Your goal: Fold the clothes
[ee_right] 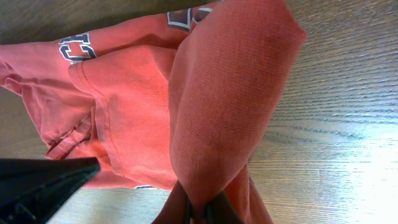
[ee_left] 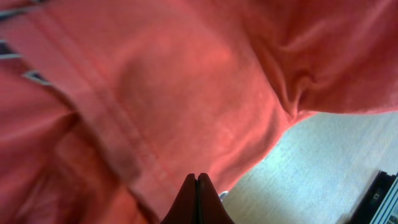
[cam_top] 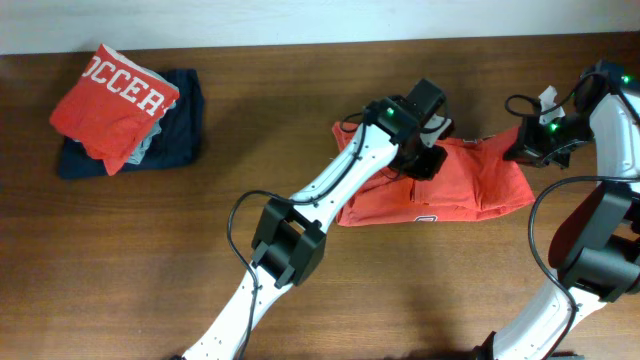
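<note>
The clothes, a coral-red T-shirt, lie bunched on the wooden table right of centre. My left gripper is above the middle of the shirt. In the left wrist view its fingers are pressed together where the red cloth and its hem run down to the tips. My right gripper is at the shirt's upper right corner. The right wrist view shows it shut on a lifted fold of the cloth, with lettering on the part lying flat behind.
At the back left a folded coral-red shirt with white lettering rests on a folded dark navy garment. My left arm crosses the table diagonally from the front. The black left gripper shows in the right wrist view.
</note>
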`<state>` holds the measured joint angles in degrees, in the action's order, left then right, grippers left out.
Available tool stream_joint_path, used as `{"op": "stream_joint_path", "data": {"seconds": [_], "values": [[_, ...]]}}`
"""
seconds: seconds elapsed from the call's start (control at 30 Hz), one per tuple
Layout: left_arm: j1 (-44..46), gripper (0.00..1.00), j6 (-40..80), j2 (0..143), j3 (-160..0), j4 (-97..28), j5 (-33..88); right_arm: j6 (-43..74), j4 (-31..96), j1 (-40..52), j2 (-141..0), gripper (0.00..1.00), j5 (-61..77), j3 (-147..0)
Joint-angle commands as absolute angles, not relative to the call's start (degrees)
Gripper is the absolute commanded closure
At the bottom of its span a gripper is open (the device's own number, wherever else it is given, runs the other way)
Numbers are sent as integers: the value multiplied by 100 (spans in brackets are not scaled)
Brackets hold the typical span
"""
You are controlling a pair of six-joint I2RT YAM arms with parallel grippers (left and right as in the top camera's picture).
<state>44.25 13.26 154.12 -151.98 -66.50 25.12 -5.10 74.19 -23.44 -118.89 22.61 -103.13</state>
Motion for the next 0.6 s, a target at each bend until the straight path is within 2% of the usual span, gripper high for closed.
{"op": "stream_joint_path", "data": {"seconds": [0.0,0.57], "values": [[4556,99,1166,15238,-15159,-6617,2587,-504,7459,-2309,-11843,96,2377,-10449],[4635,99,1170,15310,-13771,-5699,2939,-506,7548,-2309,-11843,96,2379,-10449]]}}
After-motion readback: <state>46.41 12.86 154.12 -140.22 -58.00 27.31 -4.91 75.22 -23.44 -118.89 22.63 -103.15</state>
